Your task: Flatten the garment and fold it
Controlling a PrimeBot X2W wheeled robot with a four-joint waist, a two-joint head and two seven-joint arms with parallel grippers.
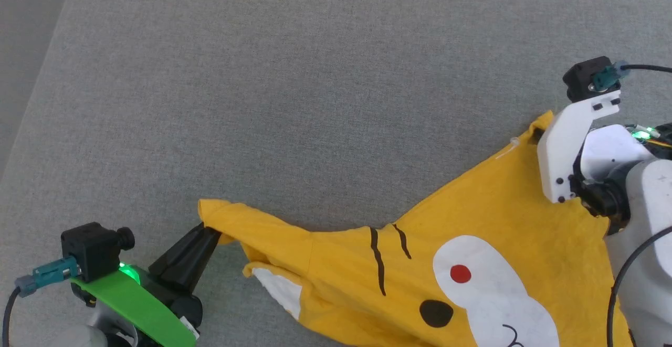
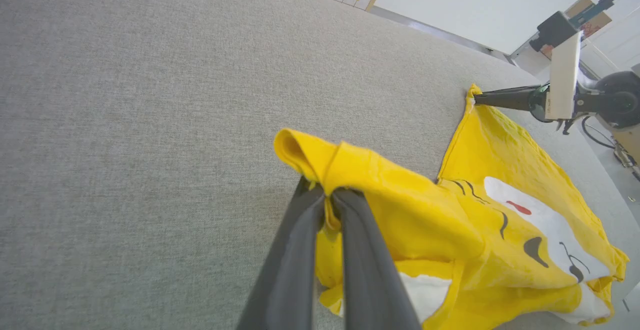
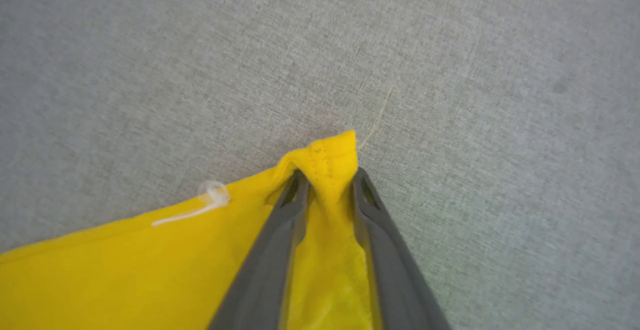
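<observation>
Spreading the garment (image 1: 472, 221) on the grey cushion (image 1: 315, 100): left hand (image 2: 327, 197) pinching a sleeve, right hand (image 3: 327, 180) straddling a hem corner, grip unclear; best tensioned evenly apart.

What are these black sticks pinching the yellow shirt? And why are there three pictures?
Those sticks are a robot's fingers. It has two arms, and each ends in a gripper, a pincher with two long dark fingers.

The three pictures come from three cameras at the same moment. One sits on the robot's head and looks down. The other two sit on its wrists and look along the fingers.

The yellow T-shirt, with a cartoon face on it, lies crumpled on a grey cushion. The left gripper is shut tight on one bunched bit of the shirt. The right gripper has a corner of the shirt between its fingers, which are a little apart. A small clear plastic tag loop sticks out of the edge nearby.
</observation>
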